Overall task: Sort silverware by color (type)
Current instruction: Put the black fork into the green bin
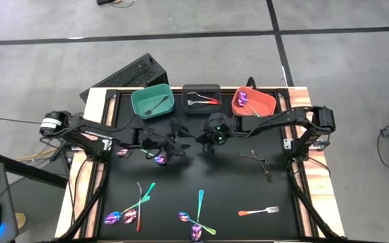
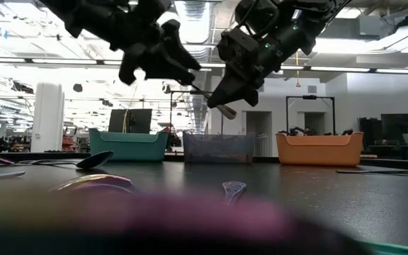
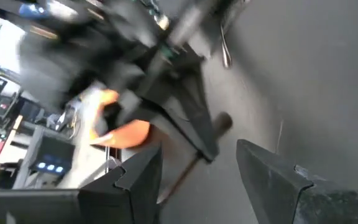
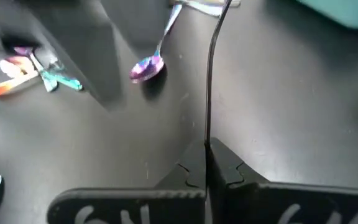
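Two grippers meet above the middle of the black table [image 1: 248, 196], in front of the bins. From the left, the left gripper [image 1: 171, 144] hovers with its fingers [image 3: 272, 180] spread, empty, an iridescent spoon [image 1: 159, 159] on the mat just below it. To its right, the right gripper [image 1: 206, 144] pinches a thin dark utensil [image 4: 211, 74] between closed fingers, held clear of the table. Other silverware [image 1: 198, 219] lies scattered along the near edge, with dark pieces [image 1: 258, 162] at the right.
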Robot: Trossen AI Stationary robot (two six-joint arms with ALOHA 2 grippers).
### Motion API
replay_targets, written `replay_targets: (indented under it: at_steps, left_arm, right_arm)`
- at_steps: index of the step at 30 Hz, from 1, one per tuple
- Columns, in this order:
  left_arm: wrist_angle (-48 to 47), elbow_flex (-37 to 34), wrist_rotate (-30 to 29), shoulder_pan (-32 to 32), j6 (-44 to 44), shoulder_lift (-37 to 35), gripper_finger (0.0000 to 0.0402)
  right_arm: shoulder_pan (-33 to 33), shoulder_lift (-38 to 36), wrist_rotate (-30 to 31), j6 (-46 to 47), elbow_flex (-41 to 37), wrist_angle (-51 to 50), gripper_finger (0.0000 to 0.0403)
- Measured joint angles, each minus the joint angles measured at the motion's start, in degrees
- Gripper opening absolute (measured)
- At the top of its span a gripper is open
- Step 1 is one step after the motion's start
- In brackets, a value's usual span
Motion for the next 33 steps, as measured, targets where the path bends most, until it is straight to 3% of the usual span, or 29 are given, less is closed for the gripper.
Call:
replay_targets:
  at_steps: [2, 9, 11, 21, 31, 33]
  left_arm:
    - [-1.8, 1.1, -3.1, 0.0, 1.6, 2.5, 0.0197]
    - [-2.0, 6.3, -22.2, -1.0, 10.9, 11.2, 0.0182]
    - [-2.2, 7.3, -24.6, -1.4, 12.6, 12.5, 0.0170]
    - [-3.5, 9.5, -30.7, -1.6, 11.6, 12.7, 0.0106]
    - [-8.7, 9.5, -29.0, -0.8, 6.7, 12.0, 0.0010]
    - [-9.5, 9.5, -28.4, -0.1, 4.6, 11.7, 0.0006]
  right_arm:
    - [0.0, 0.0, 0.0, 0.0, 0.0, 0.6, 0.0009]
    - [-0.2, 0.0, 1.1, 0.5, 0.0, 0.5, 0.0009]
    - [-0.2, 0.0, 1.1, 0.6, 0.0, 0.2, 0.0009]
    - [-0.3, -0.1, 1.4, -0.1, 0.1, 0.5, 0.0010]
    - [-1.7, -0.2, 2.1, -0.5, 0.2, 1.3, 0.0012]
    - [-1.7, -0.2, 3.7, -0.5, 0.2, 2.2, 0.0019]
